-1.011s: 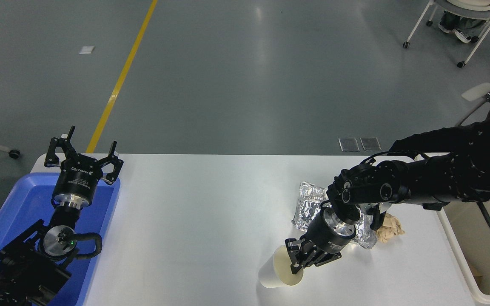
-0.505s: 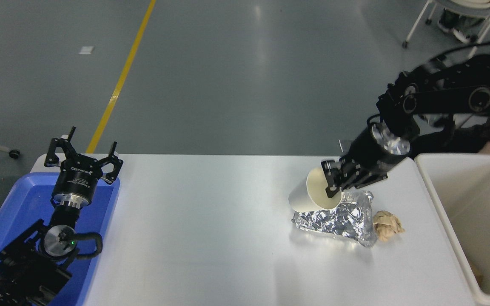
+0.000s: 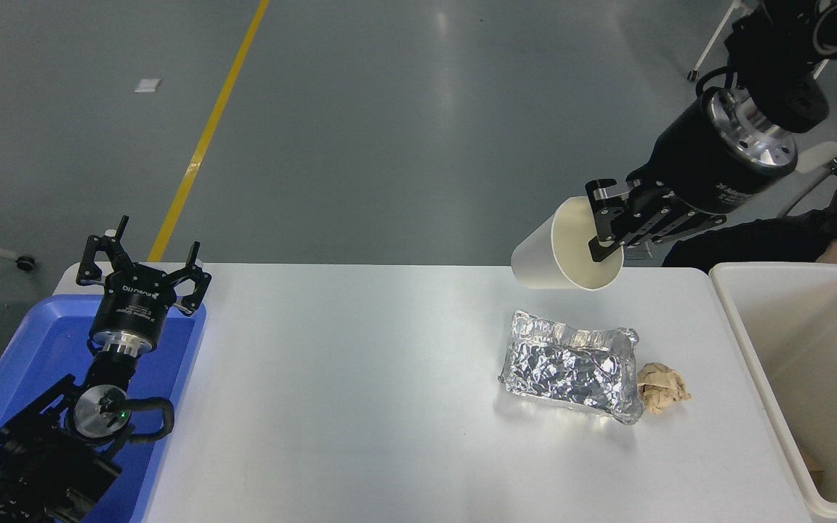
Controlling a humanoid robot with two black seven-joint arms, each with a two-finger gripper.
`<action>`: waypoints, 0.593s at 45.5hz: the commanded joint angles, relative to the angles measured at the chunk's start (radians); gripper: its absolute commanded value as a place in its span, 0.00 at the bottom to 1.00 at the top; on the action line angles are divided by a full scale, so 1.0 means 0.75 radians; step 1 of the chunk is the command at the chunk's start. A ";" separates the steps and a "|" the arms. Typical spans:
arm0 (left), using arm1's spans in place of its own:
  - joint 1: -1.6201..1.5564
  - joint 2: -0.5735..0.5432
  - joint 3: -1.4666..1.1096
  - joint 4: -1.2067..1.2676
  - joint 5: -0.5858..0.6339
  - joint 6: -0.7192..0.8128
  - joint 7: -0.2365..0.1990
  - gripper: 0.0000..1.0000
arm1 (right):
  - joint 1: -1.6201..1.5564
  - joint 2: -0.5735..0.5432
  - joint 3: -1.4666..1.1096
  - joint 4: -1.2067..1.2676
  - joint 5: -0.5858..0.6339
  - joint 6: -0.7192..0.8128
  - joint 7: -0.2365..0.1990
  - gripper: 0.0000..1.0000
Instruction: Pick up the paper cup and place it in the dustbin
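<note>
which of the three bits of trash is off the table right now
The small white tapered paper cup, held tilted in the air by the right pincer. The crumpled silver foil bag and the crumpled brown paper ball lie on the white table.

Glossy grey floor (image 3: 404,131), yellow floor line (image 3: 208,131), white table (image 3: 360,407), wheeled chair frame (image 3: 716,43) far right

High head view, forward-down over table (image 3: 360,407)
</note>
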 commanded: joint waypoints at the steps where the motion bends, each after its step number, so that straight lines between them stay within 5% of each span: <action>1: 0.000 0.000 0.000 0.000 0.000 0.000 0.000 1.00 | -0.010 -0.181 -0.192 -0.097 -0.216 0.002 -0.002 0.00; 10: 0.000 0.000 0.000 0.000 0.000 0.000 0.000 1.00 | -0.362 -0.529 -0.162 -0.518 -0.558 -0.061 0.004 0.00; 27: 0.000 0.000 0.000 0.000 0.000 0.000 0.000 1.00 | -1.329 -0.775 0.286 -1.058 -0.567 -0.476 0.008 0.00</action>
